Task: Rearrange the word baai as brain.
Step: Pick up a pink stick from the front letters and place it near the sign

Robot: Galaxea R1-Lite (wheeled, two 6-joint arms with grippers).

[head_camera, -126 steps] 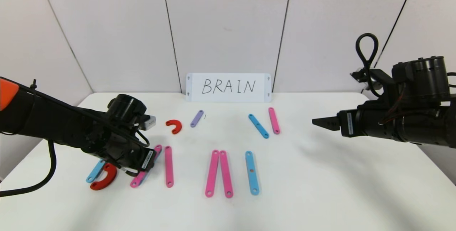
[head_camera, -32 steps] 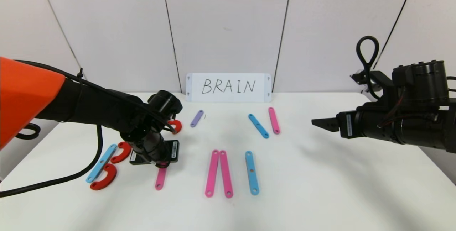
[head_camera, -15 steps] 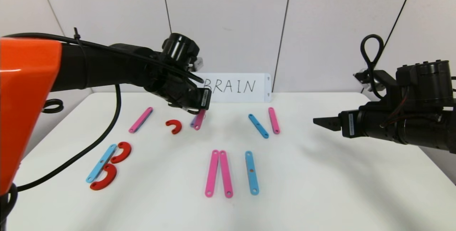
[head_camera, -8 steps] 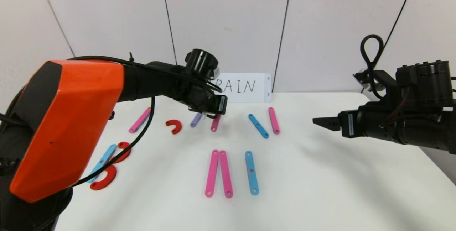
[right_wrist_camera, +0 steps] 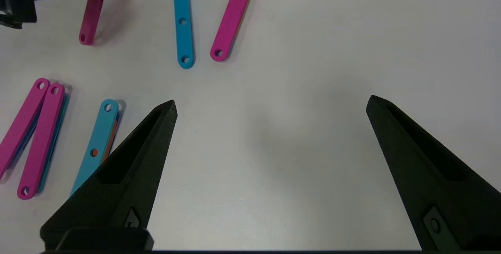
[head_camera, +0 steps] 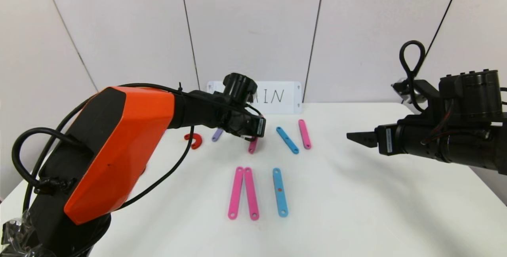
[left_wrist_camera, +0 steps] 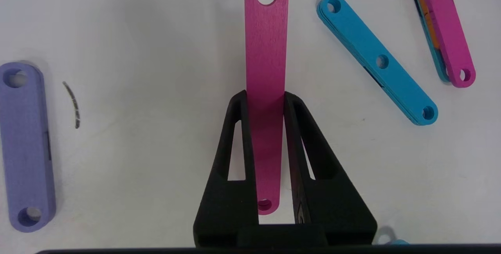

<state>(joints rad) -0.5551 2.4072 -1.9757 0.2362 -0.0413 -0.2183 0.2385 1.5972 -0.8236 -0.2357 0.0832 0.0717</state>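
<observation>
I see bright, even overhead light on the white table (head_camera: 356, 209), with only soft, faint shadows under the strips. The near orange arm cover (head_camera: 115, 150) looks swollen by wide-angle distortion, with slight glare.

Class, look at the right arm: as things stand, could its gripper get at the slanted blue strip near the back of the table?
Probably yes. The right gripper hangs open with only a pink strip between it and the slanted blue strip; the left gripper, shut on another pink strip, sits close beside it.
</observation>
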